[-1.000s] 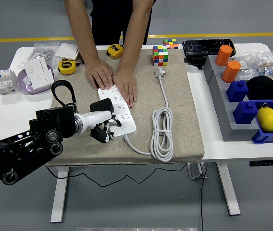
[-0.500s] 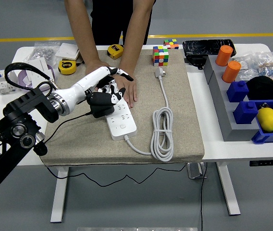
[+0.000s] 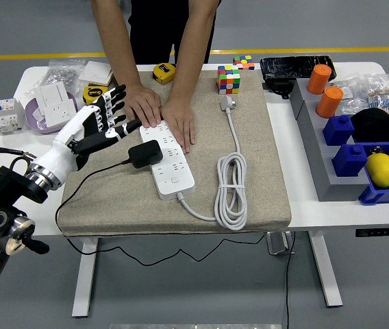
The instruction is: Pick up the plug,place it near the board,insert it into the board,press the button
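Person's hands (image 3: 160, 113) hide board's (image 3: 170, 163) far end, seemingly.

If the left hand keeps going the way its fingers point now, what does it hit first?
Probably the person's hand pressing the power strip; the left hand, open, points up and right toward it. Height is unclear, so it might pass above.

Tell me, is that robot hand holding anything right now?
No. The left hand is open, holding nothing. The person's hands press the power strip at its far end.
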{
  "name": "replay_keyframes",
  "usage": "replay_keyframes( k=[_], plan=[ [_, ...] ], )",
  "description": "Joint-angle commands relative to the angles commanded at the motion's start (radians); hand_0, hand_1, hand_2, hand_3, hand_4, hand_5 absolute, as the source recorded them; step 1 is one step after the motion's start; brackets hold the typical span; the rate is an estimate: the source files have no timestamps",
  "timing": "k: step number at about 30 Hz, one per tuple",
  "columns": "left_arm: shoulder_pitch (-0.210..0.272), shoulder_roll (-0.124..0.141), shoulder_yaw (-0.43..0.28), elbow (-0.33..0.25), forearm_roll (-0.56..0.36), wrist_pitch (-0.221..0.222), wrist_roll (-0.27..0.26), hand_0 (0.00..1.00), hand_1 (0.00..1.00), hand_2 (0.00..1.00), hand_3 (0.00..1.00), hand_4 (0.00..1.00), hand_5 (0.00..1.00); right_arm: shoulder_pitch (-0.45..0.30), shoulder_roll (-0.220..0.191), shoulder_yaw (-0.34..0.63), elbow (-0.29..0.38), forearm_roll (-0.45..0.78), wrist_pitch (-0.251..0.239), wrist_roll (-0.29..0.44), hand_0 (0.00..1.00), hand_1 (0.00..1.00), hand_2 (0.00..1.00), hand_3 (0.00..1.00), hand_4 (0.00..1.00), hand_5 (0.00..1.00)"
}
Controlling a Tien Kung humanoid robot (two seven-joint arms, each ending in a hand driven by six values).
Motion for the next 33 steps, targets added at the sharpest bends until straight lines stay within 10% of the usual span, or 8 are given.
replay_keyframes(
  k=[5,6,18,33],
  plan=[
    [-0.051,0.051,0.099,0.036,0.176,-0.005,0.087,0.353,0.463,0.519,0.921,0.726,0.199,0.001,-0.002,0.000,0.000,-0.001,0.000,-0.003,0.998,0.864,0.767,0.841,0.998,0.837],
    [-0.068,0.062,0.126,0.042,0.207,-0.014,0.102,0.197,0.086,0.222,0.720,0.487,0.153,0.002,-0.003,0.000,0.000,-0.001,0.000,-0.003,0.998,0.865,0.768,0.841,0.998,0.837],
    [-0.194,0.080,0.323,0.086,0.217,-0.143,0.225,0.136,0.027,0.169,0.799,0.627,0.002,0.001,-0.006,0.001,0.000,-0.017,0.002,-0.006,0.998,0.865,0.767,0.840,0.998,0.840],
    [-0.289,0.056,0.405,0.184,0.251,-0.157,0.284,0.117,0.024,0.170,0.844,0.596,0.002,0.005,-0.011,-0.004,0.000,-0.023,0.003,-0.006,0.998,0.866,0.768,0.838,0.998,0.840]
  ],
)
